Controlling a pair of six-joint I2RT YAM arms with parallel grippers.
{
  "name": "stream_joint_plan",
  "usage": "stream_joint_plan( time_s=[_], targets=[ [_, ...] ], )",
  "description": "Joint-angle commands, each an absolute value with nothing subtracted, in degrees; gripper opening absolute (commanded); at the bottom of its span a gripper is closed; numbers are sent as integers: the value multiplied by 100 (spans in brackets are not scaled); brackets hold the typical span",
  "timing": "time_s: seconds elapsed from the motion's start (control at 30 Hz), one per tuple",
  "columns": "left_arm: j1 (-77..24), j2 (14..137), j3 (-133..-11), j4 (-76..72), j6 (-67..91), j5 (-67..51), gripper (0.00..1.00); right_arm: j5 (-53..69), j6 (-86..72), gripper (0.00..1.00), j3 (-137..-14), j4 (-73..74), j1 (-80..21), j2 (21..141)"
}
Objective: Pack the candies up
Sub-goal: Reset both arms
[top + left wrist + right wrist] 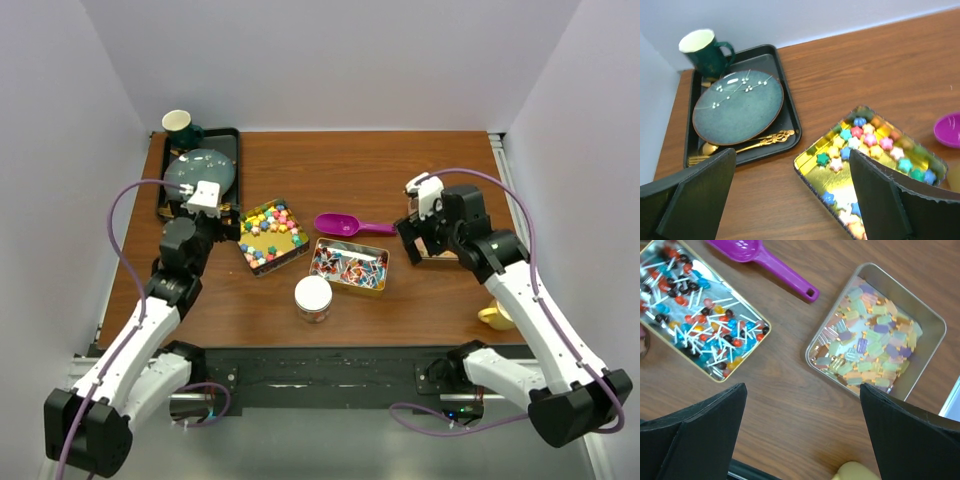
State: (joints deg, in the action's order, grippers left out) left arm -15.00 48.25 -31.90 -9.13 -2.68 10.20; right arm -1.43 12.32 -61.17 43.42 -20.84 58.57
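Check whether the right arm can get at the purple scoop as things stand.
Probably yes. The purple scoop lies alone on the bare table, its handle pointing toward the right pincer, which is open. Nothing rests on the scoop or stands between the two, so the way looks free.

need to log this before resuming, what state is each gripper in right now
Left gripper: open wide, holding nothing.
Right gripper: open wide, holding nothing.
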Motion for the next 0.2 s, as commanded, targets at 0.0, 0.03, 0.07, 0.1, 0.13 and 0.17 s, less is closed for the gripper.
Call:
stream_joint_plan(
  time_s=[0.0, 0.03, 0.07, 0.1, 0.13, 0.17],
  targets=[
    [-1459, 4474, -2919, -774, -1300, 90, 100, -597, 606, 99, -5995, 3920, -1881, 5731],
    [-1459, 4387, -2848, -773, -1379, -104, 100, -589, 598, 99, -5933, 3920, -1794, 5661],
    [-1459, 4360, -2778, -782, -1449, -436, 100, -476, 563, 99, -5907, 3937, -1732, 5634],
    [-1459, 4351, -2699, -800, -1354, -561, 100, -388, 528, 99, -5906, 3990, -1671, 5608],
    [-1459, 4333, -2672, -809, -1084, -597, 100, -300, 466, 99, -5906, 4025, -1557, 5581],
    [-1459, 4324, -2646, -835, -890, -554, 100, -116, 466, 99, -5915, 4060, -1521, 5546]
  ],
)
